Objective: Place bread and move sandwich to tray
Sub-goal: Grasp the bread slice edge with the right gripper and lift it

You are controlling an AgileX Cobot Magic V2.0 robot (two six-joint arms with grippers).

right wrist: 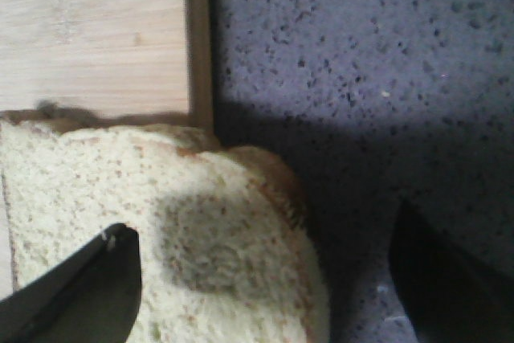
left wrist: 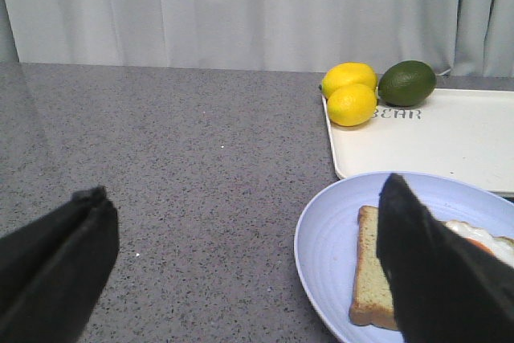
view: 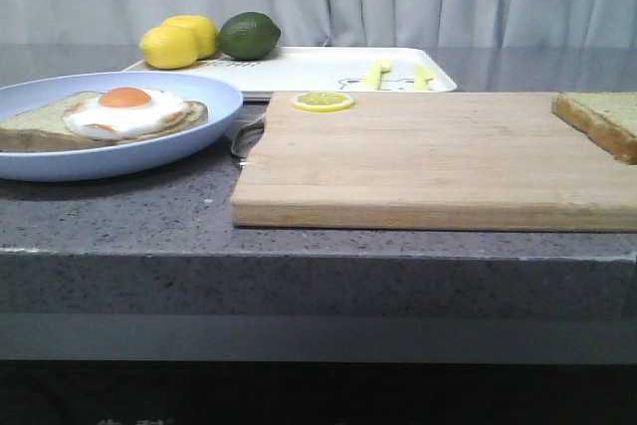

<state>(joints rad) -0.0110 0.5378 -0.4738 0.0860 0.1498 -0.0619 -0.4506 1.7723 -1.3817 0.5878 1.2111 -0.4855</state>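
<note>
The sandwich, a tan slice topped with a white fried egg and orange yolk, lies on the round light-blue plate at the left. It also shows in the left wrist view. The bread lies at the right end of the wooden cutting board, partly out of the front view. The white tray stands behind. My left gripper is open over the countertop beside the plate. My right gripper is open close above the bread's corner, its jaws on either side of the corner.
Two lemons and a green avocado sit at the tray's far left corner. A lemon slice lies on the board's back edge. Yellow cutlery lies on the tray. A metal utensil lies between plate and board.
</note>
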